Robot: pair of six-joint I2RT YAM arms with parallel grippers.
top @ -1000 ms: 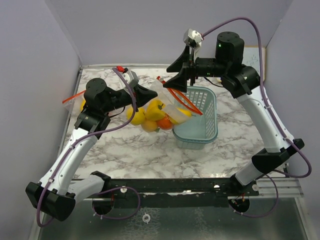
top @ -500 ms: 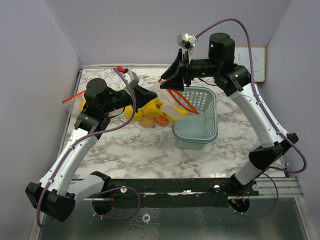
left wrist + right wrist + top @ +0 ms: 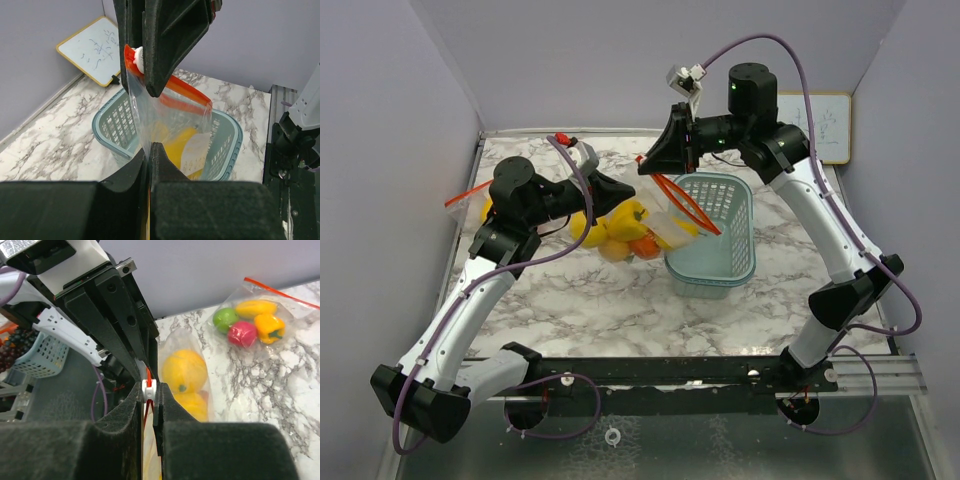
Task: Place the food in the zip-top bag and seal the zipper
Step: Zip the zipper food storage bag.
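The clear zip-top bag with an orange zipper hangs between my two grippers, partly over the basket. The food inside it shows as yellow fruits and an orange one. My left gripper is shut on the bag's near edge, the plastic pinched between its pads. My right gripper is shut on the white zipper slider at the bag's top corner, close to the left gripper. In the top view the right gripper sits just above the basket's back left corner.
A pale green mesh basket stands right of centre under the bag. A second bag with green, pink and yellow fruits lies at the table's back left. A small whiteboard leans on the back right wall.
My right gripper has closed from open onto the zipper slider, and the right arm has shifted a little to the left. The left arm has stayed put, still gripping the bag.
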